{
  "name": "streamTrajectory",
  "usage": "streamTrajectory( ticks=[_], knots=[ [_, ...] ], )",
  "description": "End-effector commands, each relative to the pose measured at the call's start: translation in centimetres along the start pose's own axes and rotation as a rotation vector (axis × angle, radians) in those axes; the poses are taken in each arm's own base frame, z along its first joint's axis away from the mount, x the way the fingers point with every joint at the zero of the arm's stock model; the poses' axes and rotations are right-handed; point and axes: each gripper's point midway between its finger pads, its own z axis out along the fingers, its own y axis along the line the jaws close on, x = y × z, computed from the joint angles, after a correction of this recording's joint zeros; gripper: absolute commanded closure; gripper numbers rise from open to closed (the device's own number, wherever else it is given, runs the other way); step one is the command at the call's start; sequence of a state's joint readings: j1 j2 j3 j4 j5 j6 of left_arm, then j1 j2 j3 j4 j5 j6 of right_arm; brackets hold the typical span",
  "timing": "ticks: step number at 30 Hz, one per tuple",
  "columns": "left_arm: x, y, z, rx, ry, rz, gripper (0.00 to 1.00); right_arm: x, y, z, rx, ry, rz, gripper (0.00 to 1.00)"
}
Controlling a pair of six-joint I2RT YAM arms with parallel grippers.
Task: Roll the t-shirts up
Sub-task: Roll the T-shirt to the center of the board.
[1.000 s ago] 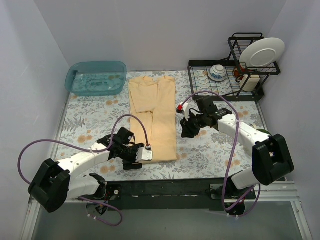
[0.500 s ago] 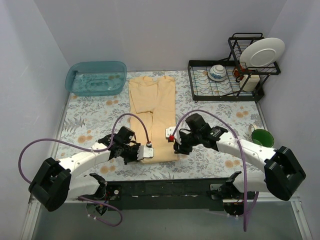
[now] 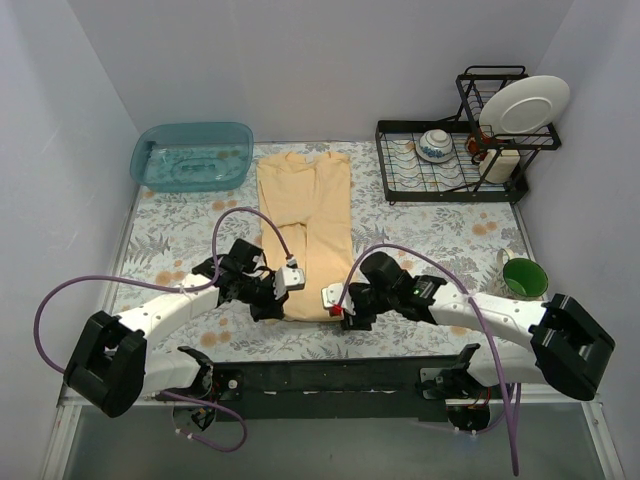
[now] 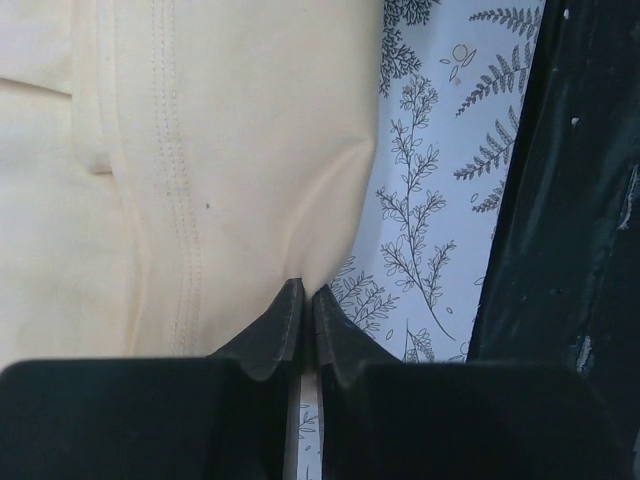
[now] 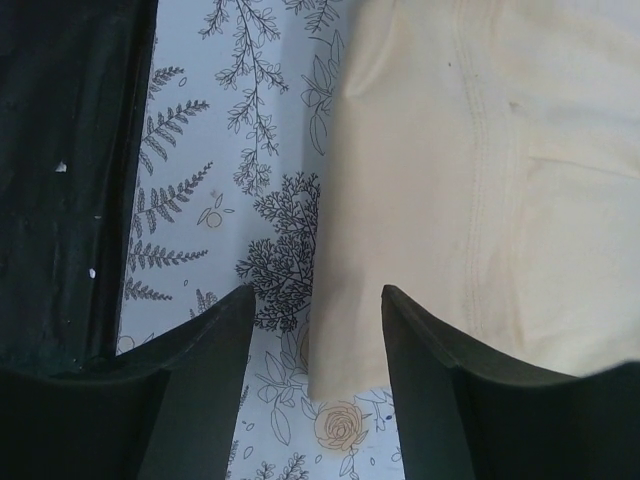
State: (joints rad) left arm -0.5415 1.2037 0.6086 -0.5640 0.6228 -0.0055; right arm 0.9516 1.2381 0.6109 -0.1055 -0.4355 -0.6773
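The top camera looks down from above and behind the arm bases, far enough to take in the whole worktop (image 3: 180, 235), while each wrist camera sits close behind the left tool (image 4: 300, 300) or right tool (image 5: 315, 300), facing down at the near hem of the t-shirt (image 3: 305, 215), which all three views share.

Both arms had white shells and black joints, the left arm (image 3: 165, 312) at lower left, the right arm (image 3: 490, 315) at lower right. Purple cables (image 3: 238, 210) looped off each, and the fingers (image 5: 200, 380) were matte black wedges
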Motion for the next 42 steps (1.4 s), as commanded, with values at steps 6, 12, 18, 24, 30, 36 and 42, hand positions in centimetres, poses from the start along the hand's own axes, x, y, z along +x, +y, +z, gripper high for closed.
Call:
streamTrajectory(
  ticks=[6,12,18,24,30,36,42],
  knots=[
    [-2.9,0.1,-1.5,0.066,-0.107,-0.047,1.00,-0.4,-1.4,1.8,0.141,0.035,-0.038,0.33],
    [-2.7,0.1,-2.0,0.092,-0.101,-0.033,1.00,0.8,-2.8,2.2,0.268,0.074,-0.052,0.34],
    [-2.5,0.4,-2.4,0.094,-0.104,-0.029,1.00,2.4,-3.9,2.2,0.341,0.126,-0.065,0.60],
    [-3.1,1.0,-3.0,0.000,-0.155,0.009,0.59,2.6,-5.0,1.7,0.293,0.105,0.163,0.99],
    [-3.2,0.2,-3.8,-0.079,-0.235,0.094,0.39,2.3,-4.8,1.0,0.214,0.085,0.333,0.99],
    [-3.4,-0.2,-2.7,-0.110,-0.239,0.143,0.30,0.6,-4.9,1.4,0.182,0.032,0.397,0.99],
    [-2.3,-0.3,-1.2,-0.119,-0.185,0.229,0.31,-0.3,-5.9,1.8,0.186,0.004,0.445,0.99]
  ],
)
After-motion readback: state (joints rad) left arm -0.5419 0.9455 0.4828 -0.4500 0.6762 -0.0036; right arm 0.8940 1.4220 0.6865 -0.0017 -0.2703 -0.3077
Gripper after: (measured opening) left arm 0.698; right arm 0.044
